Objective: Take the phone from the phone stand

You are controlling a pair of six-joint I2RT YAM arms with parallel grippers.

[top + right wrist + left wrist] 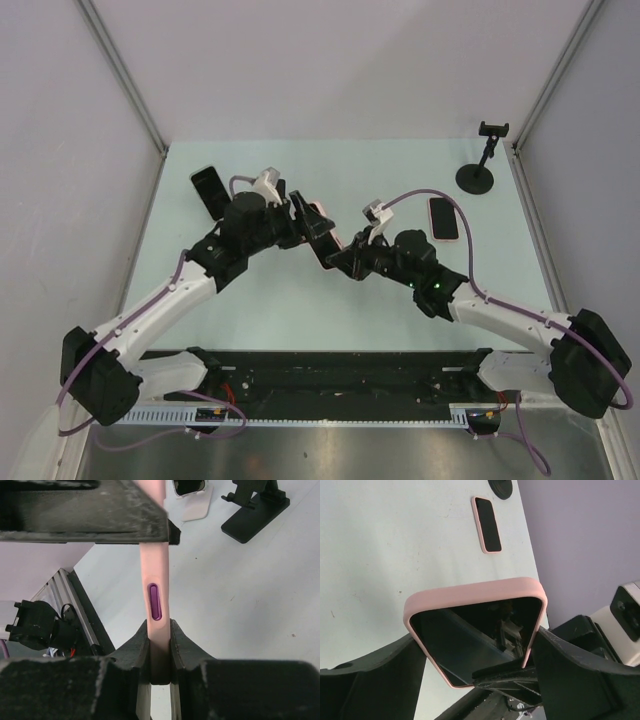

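- While both arms meet over the middle of the desk [300, 315], the phone [475, 630] hangs in the air between them, off the surface and well apart from either stand.
- Left end effector [312, 228] is opening across the phone's width. In the left wrist view one black finger [375, 680] is beside the left long edge of the pink case, and the other is beside the right edge.
- Right end effector [160, 647] is grasping the same phone, pinching it through its thickness. In the right wrist view the pink edge runs straight up out of the closed jaws.
- Purple side button [155, 601] sits on that edge, just above the right fingertips.
- Screen is dark and glossy, tilted, facing the left wrist camera.
- Over in the far right corner stands the phone stand [477, 177]: round black base, thin stem, clamp on top, upright.
- Just near of that base a second phone [443, 218] in a pink case lies flat on the desk, screen up, close to the base but apart from it.
- Far left, beyond the left arm, a black folding stand [255, 507] sits on the desk. The right wrist view cuts off its top, so what it carries cannot be told.
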